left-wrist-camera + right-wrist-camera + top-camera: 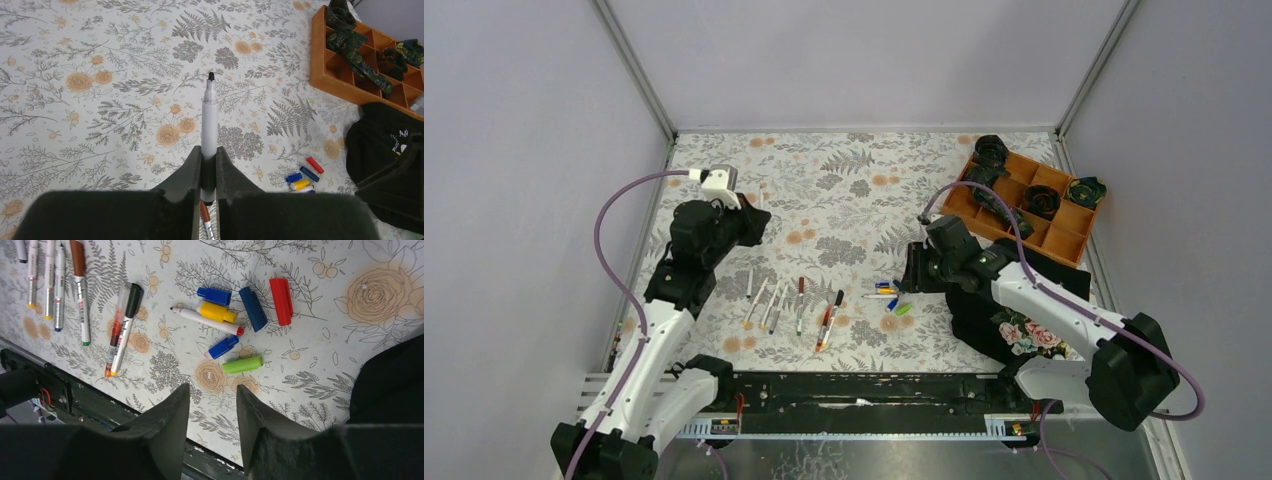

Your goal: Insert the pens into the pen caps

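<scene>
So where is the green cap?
In the right wrist view the green cap lies on the flowery table just ahead of the right gripper, beside a small blue cap, on the right arm's side.

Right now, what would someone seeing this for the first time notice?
The left gripper pinches a black-tipped grey pen above the flowered table. Near the open right gripper lies a cluster of bright caps, with a row of pens left of it. A wooden tray sits at the far right corner.
</scene>
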You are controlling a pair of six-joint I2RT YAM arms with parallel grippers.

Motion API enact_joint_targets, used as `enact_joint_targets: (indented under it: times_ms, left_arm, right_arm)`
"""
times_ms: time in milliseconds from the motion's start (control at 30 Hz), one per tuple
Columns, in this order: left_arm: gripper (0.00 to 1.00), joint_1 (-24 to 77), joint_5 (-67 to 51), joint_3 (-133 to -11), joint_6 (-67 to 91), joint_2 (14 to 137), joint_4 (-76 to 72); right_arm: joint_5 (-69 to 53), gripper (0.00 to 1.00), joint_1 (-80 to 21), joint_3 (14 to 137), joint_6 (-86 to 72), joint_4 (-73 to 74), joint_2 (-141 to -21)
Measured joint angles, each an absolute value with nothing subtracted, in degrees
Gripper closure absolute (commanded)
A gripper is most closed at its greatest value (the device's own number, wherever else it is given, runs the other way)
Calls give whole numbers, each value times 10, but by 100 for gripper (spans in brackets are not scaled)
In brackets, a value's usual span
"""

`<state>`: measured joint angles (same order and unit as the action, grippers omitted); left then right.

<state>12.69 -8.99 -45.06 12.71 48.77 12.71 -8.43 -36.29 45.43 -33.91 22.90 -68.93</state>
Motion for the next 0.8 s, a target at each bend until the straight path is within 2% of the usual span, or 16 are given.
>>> enact_joint_targets:
  times_ms: [100, 267, 400, 567, 800]
  left_arm:
    - [100, 127, -111, -448, 115, 485, 126]
    - [100, 126, -210, -446, 104, 488, 123]
    - [100, 126, -249, -446, 108, 498, 117]
    - [100, 126, -284, -434, 122, 498, 93]
    - [100, 126, -293, -421, 134, 498, 86]
  right_arm:
    - [-81, 56, -366, 454, -345, 225, -712]
    - [-69, 58, -369, 454, -345, 210, -747]
    - [-62, 54, -380, 454, -350, 197, -767]
    - [-48, 43, -407, 455, -358, 174, -795]
    - [25, 49, -441, 463, -376, 181, -834]
